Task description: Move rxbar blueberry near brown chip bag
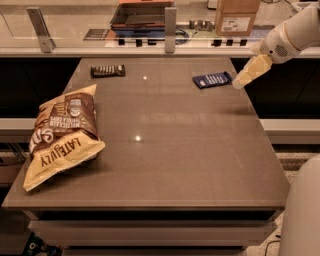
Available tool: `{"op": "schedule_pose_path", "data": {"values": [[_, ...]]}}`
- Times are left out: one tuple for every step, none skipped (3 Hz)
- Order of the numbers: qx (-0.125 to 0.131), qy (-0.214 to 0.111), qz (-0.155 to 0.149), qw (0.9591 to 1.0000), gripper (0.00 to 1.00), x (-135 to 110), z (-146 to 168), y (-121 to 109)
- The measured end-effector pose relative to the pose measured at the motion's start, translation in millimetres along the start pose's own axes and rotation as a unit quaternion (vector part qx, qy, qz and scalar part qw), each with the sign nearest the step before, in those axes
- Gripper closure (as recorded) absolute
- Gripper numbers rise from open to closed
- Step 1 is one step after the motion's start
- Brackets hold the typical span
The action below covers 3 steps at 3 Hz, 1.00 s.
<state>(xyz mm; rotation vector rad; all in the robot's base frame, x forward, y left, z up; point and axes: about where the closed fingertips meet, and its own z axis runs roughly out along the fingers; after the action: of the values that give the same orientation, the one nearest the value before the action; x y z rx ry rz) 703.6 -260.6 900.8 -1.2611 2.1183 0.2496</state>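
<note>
The rxbar blueberry (212,79), a small flat dark-blue bar with pale lettering, lies on the grey table (170,150) near its far right corner. The brown chip bag (62,134), brown on top and tan-yellow below with "LATE JULY" on it, lies at the table's left edge. My gripper (240,83) with pale yellow fingers (251,71) hangs from the white arm at the upper right, just to the right of the blue bar and apart from it. It holds nothing.
A dark brown bar (107,70) lies at the table's far left. Behind the table runs a counter with a cardboard box (236,16), a dark tray (142,15) and metal posts (170,29). The robot's white body (301,215) fills the lower right corner.
</note>
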Motion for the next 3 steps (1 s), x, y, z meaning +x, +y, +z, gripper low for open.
{"op": "schedule_pose_path", "data": {"values": [[0.000, 0.000, 0.001, 1.0000, 0.00, -0.1, 0.6, -0.1], [0.000, -0.010, 0.003, 0.9999, 0.00, -0.3, 4.5, -3.5], [0.008, -0.036, 0.013, 0.9992, 0.00, 2.4, 14.4, -15.1]]}}
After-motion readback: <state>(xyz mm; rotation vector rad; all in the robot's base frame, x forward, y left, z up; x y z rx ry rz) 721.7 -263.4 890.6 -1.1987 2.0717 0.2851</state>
